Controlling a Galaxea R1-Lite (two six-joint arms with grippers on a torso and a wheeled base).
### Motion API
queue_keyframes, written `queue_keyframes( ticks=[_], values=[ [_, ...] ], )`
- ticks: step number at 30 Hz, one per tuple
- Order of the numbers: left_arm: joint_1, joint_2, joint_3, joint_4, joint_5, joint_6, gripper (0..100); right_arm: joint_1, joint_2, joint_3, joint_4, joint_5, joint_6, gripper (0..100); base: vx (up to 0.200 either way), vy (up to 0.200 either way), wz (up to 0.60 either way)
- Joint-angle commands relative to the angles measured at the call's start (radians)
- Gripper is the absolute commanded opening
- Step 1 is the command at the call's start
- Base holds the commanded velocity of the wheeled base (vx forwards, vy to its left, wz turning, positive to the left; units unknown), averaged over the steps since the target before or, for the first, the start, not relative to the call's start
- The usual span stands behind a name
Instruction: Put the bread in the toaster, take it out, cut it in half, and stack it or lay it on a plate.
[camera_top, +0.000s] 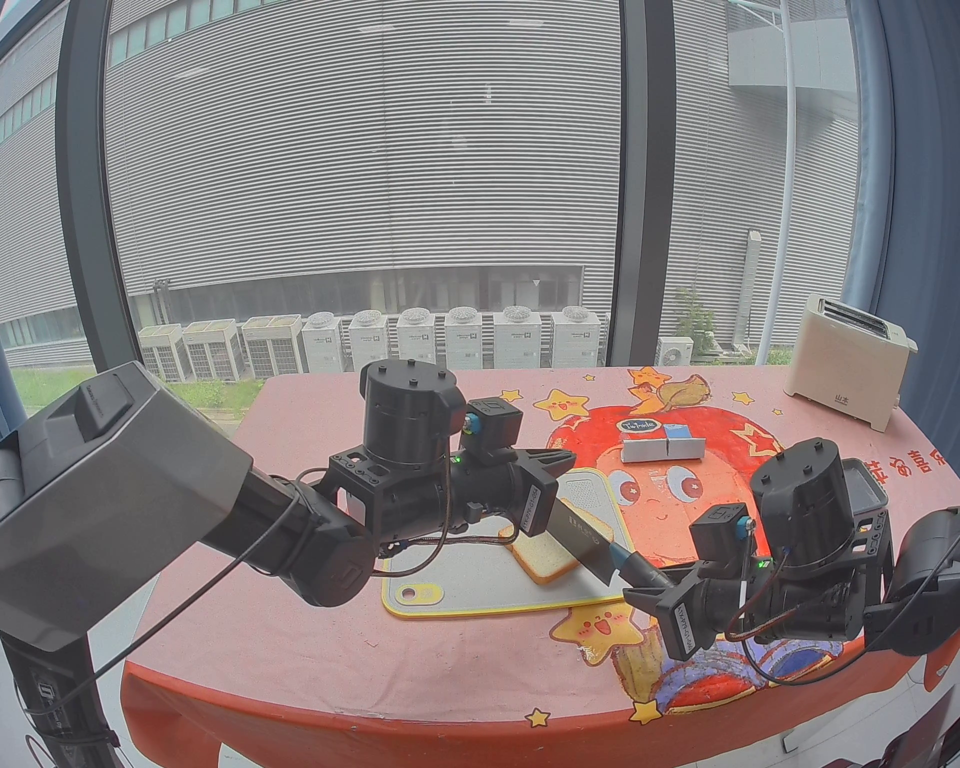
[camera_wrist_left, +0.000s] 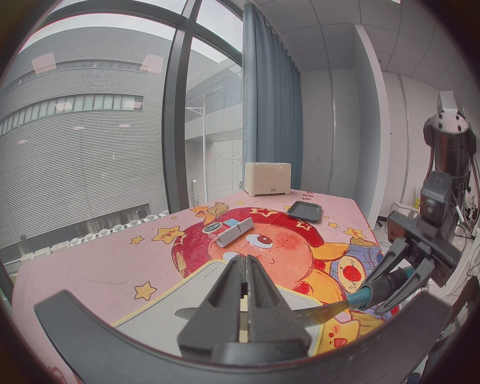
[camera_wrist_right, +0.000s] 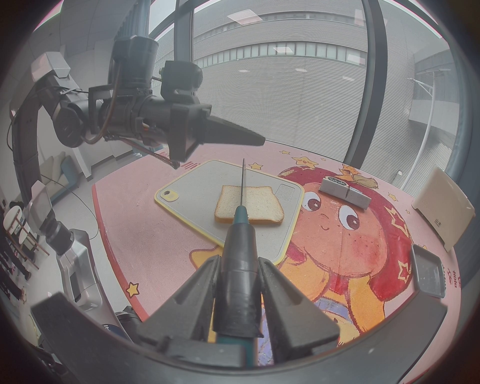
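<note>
Here, just below the middle of the head view, the bread lies flat on a pale cutting board with a yellow rim, which rests on the pink cartoon-printed table. The right hand, low on the right of the frame, is clamped on the dark handle of a knife. The blade reaches up and left across the slice, and the right wrist view shows it edge-on over the slice's middle. Whether the edge touches the bread cannot be told. The left hand comes in from the left and hangs above the board near the frame's centre, its fingers pressed together on nothing. The cream toaster stands in the right of the frame at the table's far edge. A dark plate shows partly behind the right arm, and a grey block sits right of centre, beyond the board.
</note>
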Motion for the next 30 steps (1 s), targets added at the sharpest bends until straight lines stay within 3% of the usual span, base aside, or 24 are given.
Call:
queue_keyframes(
  ticks=[1, 13, 30],
  values=[
    [-0.004, 0.050, 0.004, -0.006, 0.000, 0.001, 0, -0.001, -0.002, 0.000, 0.000, 0.001, 0.000, 0, 0.000, 0.000, 0.00],
    [-0.030, 0.050, 0.027, -0.095, 0.000, -0.022, 0, -0.003, 0.002, 0.000, 0.000, -0.001, 0.001, 0, 0.000, 0.000, 0.00],
    [-0.036, 0.055, 0.099, -0.153, -0.004, -0.024, 0, 0.002, 0.004, -0.005, 0.002, -0.009, 0.003, 0, 0.000, 0.000, 0.00]
  ],
)
